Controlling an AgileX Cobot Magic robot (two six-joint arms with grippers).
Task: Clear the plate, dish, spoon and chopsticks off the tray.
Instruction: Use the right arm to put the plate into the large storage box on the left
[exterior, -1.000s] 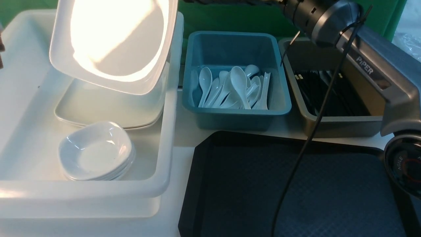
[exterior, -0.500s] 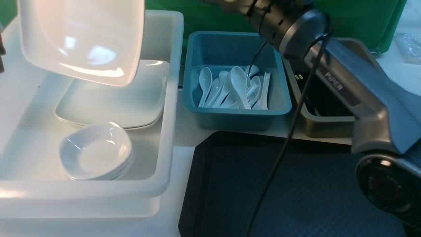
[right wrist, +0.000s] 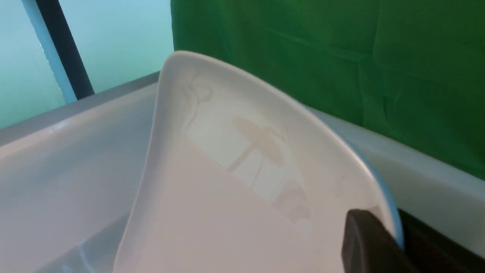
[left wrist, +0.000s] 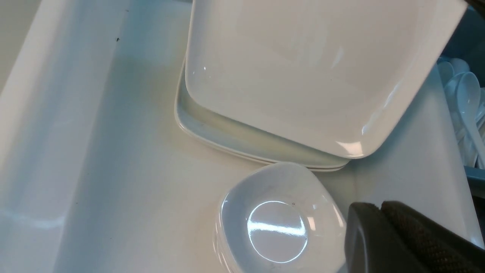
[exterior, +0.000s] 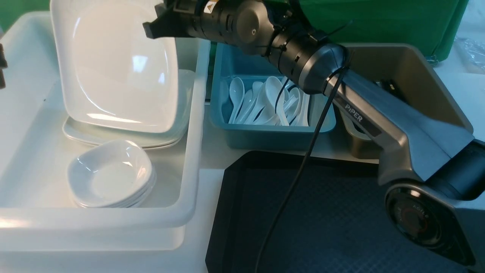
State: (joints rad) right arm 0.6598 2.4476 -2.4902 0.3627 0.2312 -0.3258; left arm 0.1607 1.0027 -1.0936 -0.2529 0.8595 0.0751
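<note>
plate (exterior: 113, 72): steeply tilted, hanging left of and below the claw; lower edge at the stacked plates (exterior: 166, 138), contact unclear
right claw (exterior: 153, 29): clamped on the plate's right rim, above the white bin (exterior: 22, 125)
tray (exterior: 341, 212): well apart, below and right of the claw
spoons (exterior: 273, 98): piled in the blue bin (exterior: 265, 136), just right of and below the claw
left claw (left wrist: 379, 227): dark fingers beside the small dishes (left wrist: 278, 223); apart or together, cannot tell

plate (exterior: 113, 68) lowered, still held over stack (exterior: 166, 141)

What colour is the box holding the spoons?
The box is blue; front view shows it best.
</note>
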